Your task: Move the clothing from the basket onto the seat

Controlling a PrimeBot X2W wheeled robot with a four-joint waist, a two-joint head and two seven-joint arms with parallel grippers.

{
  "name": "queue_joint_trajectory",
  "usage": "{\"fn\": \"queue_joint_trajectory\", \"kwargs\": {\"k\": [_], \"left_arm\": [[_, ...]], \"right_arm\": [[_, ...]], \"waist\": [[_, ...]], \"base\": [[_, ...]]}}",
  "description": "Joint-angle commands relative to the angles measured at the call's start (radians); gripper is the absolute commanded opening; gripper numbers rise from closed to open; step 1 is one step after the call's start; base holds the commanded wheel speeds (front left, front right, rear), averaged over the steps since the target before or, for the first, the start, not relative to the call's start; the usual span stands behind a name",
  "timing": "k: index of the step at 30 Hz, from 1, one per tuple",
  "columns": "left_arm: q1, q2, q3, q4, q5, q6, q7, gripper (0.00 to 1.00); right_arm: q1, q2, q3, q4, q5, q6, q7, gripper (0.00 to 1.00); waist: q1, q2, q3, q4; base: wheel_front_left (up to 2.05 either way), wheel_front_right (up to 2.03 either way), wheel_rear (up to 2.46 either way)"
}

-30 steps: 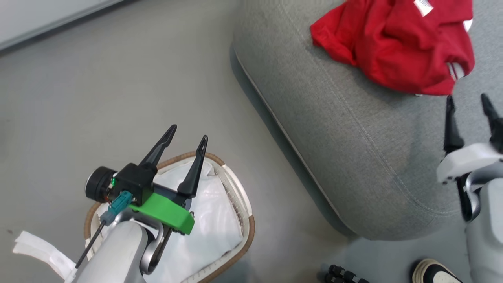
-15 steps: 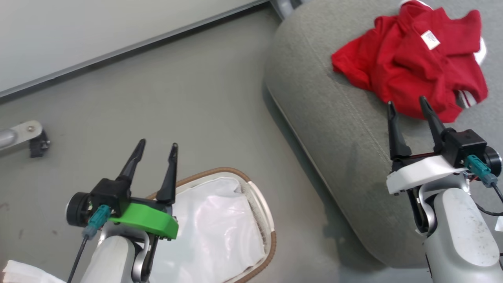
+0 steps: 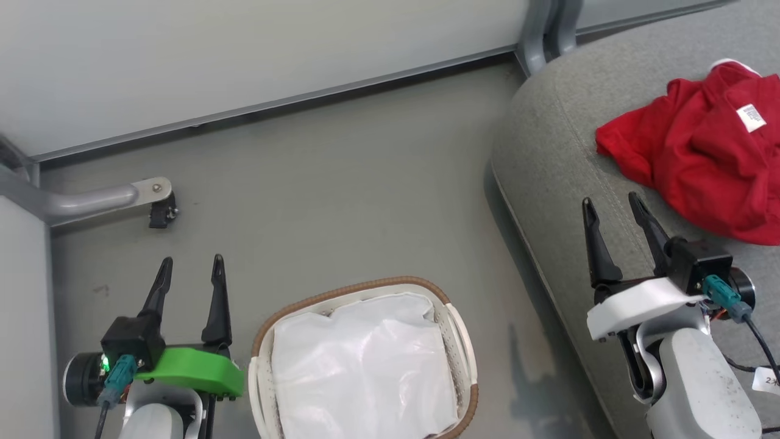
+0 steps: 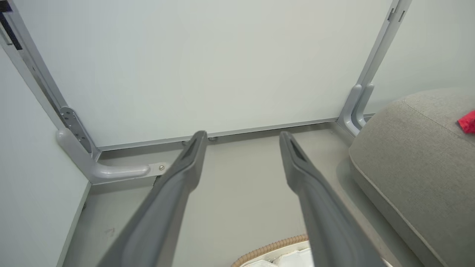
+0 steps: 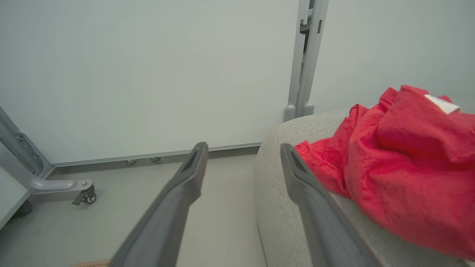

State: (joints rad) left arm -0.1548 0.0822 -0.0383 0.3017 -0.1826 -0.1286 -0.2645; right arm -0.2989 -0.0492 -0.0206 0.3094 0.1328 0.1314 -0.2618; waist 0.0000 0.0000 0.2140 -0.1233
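Clothing [image 3: 701, 164], a crumpled bright red heap with a small white tag [image 3: 751, 117], lies on the seat [image 3: 548, 152] at the upper right of the head view, and the frame edge cuts off its right side. Its long axis seems to run from upper left to lower right, though the folds make that hard to judge. The right claw [image 3: 610, 199] hovers over the seat's front part, fingers spread wide and holding nothing. The heap lies up and to the right of its tips, near but not touching, so this arm is by far the nearer one. In the right wrist view the red fabric sits just right of the right-hand finger. The basket [image 3: 341, 292] stands on the floor [image 3: 335, 183] at the lower middle, apart from the seat, with its white liner [image 3: 365, 360] rumpled across the opening and its lower end cut off. It looks emptied, though a fold could hide something small. The left claw [image 3: 192, 260], at the lower left just beside the basket's rim, is equally wide open and empty.
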Motion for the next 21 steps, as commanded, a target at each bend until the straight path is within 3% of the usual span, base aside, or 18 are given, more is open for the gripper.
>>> {"fn": "queue_joint_trajectory", "kwargs": {"k": [1, 8, 21], "left_arm": [[0.024, -0.003, 0.015, 0.008, 0.011, -0.003, 0.000, 1.00], [0.080, -0.018, 0.072, 0.033, 0.031, -0.004, 0.000, 1.00], [0.178, -0.023, 0.085, 0.044, 0.003, -0.004, 0.000, 1.00]], "right_arm": [[0.025, -0.004, -0.001, 0.004, 0.005, -0.001, -0.005, 1.00], [0.091, -0.005, 0.004, -0.001, 0.025, -0.001, -0.005, 1.00], [0.207, -0.004, 0.004, 0.016, 0.051, -0.001, -0.005, 1.00]], "waist": [[0.0000, 0.0000, -0.053, 0.057], [0.0000, 0.0000, -0.088, 0.100], [0.0000, 0.0000, -0.173, 0.147]], "base": [[0.00, 0.00, 0.00], [0.00, 0.00, 0.00], [0.00, 0.00, 0.00]]}}
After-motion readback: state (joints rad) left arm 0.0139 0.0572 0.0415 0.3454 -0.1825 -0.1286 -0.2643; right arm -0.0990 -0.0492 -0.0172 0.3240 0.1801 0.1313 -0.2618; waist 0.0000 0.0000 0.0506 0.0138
